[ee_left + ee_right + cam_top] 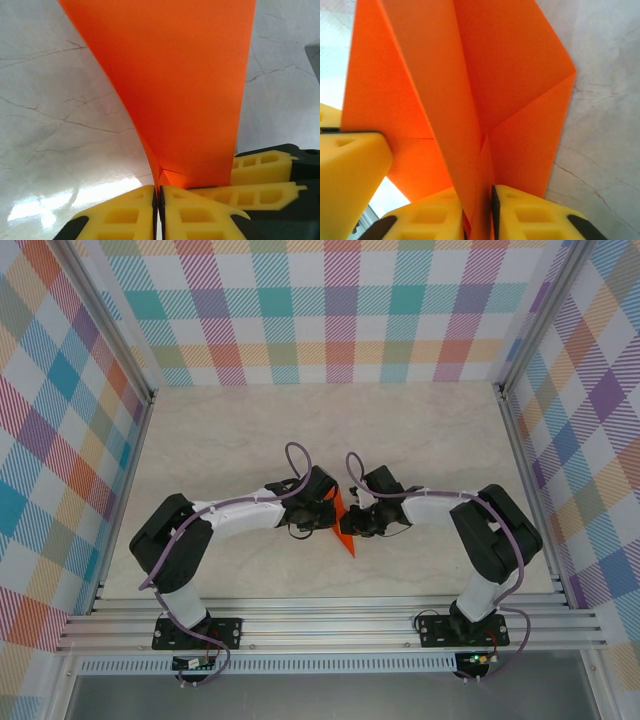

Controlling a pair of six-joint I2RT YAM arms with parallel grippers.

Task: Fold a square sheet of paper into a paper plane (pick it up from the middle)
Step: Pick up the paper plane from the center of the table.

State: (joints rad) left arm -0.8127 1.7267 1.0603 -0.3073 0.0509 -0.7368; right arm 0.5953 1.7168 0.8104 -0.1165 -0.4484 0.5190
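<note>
Peeking out, folded orange paper [346,535], mostly hidden

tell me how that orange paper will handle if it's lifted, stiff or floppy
Probably floppy: the orange paper bows in a curve away from the pinch of the left gripper. Likely stiffer along its creases, which stand sharp above the right gripper. It looks thin, so a hard tug between both grips could tear it.

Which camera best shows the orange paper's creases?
Right wrist: the orange paper is close, its creases and folded corner plain. Left wrist gives one smooth face; top external a small sliver.
</note>
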